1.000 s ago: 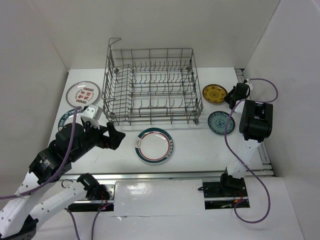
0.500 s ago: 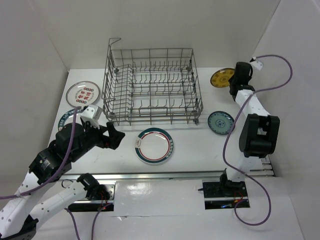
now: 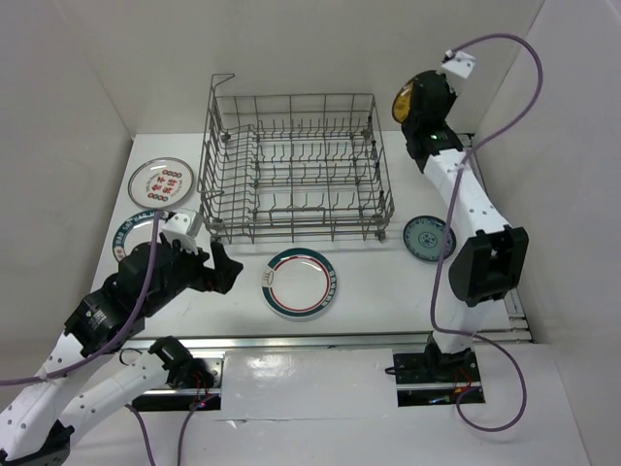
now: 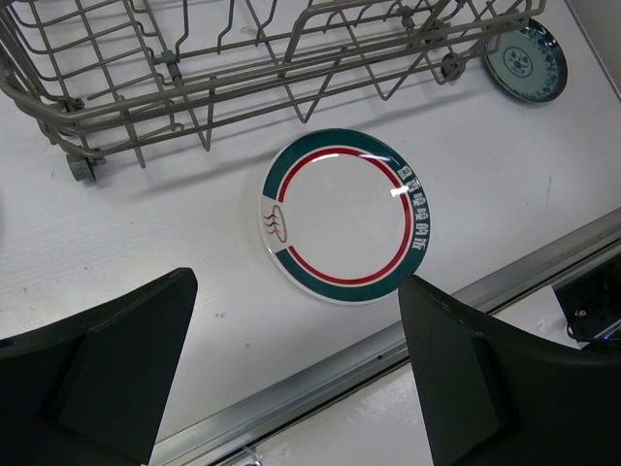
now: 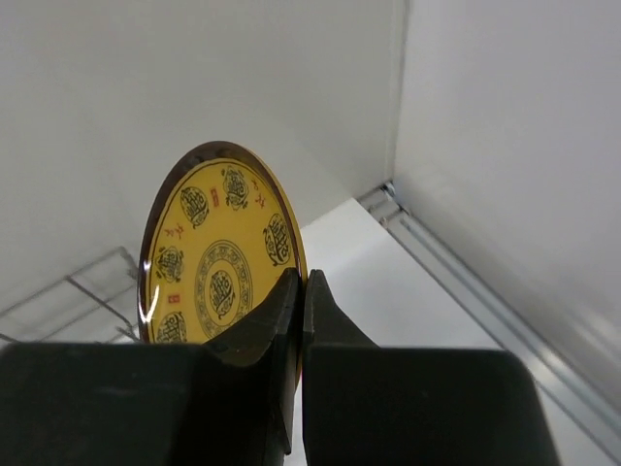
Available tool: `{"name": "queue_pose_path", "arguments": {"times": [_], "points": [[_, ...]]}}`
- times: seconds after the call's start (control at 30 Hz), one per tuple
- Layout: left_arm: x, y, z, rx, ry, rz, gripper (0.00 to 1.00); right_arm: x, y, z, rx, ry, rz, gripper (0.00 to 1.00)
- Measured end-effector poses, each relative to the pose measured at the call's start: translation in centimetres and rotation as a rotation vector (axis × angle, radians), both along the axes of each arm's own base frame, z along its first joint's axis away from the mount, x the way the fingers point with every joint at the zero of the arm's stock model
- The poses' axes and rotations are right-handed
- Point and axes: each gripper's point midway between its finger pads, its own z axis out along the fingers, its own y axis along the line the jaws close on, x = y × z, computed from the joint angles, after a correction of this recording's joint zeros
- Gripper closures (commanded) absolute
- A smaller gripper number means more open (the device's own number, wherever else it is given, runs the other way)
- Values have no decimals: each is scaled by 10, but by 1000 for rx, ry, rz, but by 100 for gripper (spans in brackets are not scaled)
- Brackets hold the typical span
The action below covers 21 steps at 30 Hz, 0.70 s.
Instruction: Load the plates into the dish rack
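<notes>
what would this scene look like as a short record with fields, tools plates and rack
right tool: shut on yellow plate, held on edge, in the air beside the dish rack
left tool: open, empty, above the table
dish rack: no plates in it
green-rimmed plate: flat, in front of rack
teal plate: flat, right of rack
red-marked plate: flat, left of rack
</notes>
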Motion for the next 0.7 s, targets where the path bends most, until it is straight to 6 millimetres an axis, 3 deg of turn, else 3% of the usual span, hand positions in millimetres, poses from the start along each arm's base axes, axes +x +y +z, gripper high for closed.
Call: {"name": "queue_pose_path", "arguments": {"times": [0.07,0.13,0.23,0.33,0.5,0.7], "points": [[-1,1,-2,0,0,1,1,12,16,15,-66,1,19,100],[-2,2,-1,-5,-6,1,1,29,46,26,-121,0,58,100],[-4,4,2,-16,-20,1,1,53,81,19,-216,47,80,100],[-5,4,3,-19,-24,1,1,73,102,-10,-301,129,92,100],[-4,4,2,-17,-21,2,1,86,105,-61,-408,277,80,100],[-4,3,1,-16,-19,1,1,87,104,-72,-436,313,80,100]]}}
